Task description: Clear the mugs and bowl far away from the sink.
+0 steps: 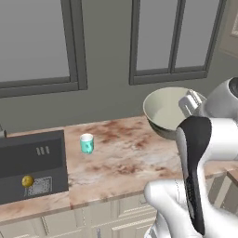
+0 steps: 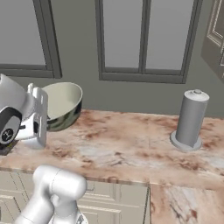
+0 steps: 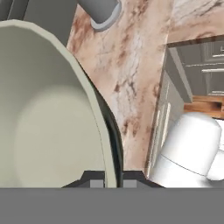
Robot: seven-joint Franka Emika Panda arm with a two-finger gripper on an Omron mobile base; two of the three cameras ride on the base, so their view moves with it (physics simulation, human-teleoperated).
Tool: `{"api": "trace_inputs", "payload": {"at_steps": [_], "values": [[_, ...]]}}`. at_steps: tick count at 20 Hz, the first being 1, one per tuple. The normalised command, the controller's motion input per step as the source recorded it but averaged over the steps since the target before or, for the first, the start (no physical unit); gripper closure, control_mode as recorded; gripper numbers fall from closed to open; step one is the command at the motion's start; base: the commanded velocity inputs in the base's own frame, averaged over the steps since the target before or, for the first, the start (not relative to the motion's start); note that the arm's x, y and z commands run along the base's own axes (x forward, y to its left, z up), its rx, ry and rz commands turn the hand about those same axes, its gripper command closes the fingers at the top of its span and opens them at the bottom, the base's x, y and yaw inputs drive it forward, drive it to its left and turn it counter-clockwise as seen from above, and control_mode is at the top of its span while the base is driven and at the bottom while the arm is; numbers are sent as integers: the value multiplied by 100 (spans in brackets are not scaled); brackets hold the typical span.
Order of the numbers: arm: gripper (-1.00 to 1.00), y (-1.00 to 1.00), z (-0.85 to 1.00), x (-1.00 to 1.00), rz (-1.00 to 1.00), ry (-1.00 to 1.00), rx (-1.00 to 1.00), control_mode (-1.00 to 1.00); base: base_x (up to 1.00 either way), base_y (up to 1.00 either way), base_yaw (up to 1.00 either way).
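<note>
Gripping the large pale grey-green bowl (image 1: 166,111) by its rim, two-finger gripper (image 3: 113,178) clamped on the wall, tilted above the marbled counter (image 1: 125,158) for carrying away from the dark recessed sink (image 1: 32,162). Teal mug (image 1: 86,143) standing beside the basin, small round yellow object (image 1: 27,181) inside.

No readable text, label, brand, number or sign anywhere. Teal mug (image 1: 86,143): white pattern. Bowl (image 1: 163,112): plain. Grey canister (image 2: 191,118): no marking. Counter (image 2: 131,144): marble pattern only, no lettering.
</note>
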Motion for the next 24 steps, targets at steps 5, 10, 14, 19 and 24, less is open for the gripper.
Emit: {"api": "trace_inputs", "payload": {"at_steps": [5, 10, 14, 19, 24], "values": [[100, 0, 27, -93, 10, -4, 15, -100, 0, 0, 0], [100, 1, 32, -84, 1, -6, 6, -100, 0, 0, 0], [100, 2, 7, -8, 0, 0, 0, 100, -21, 12, -4], [100, 0, 0, 0, 0, 0, 0, 100, -88, 67, 0], [100, 0, 0, 0, 0, 0, 0, 100, -100, 100, 0]]}}
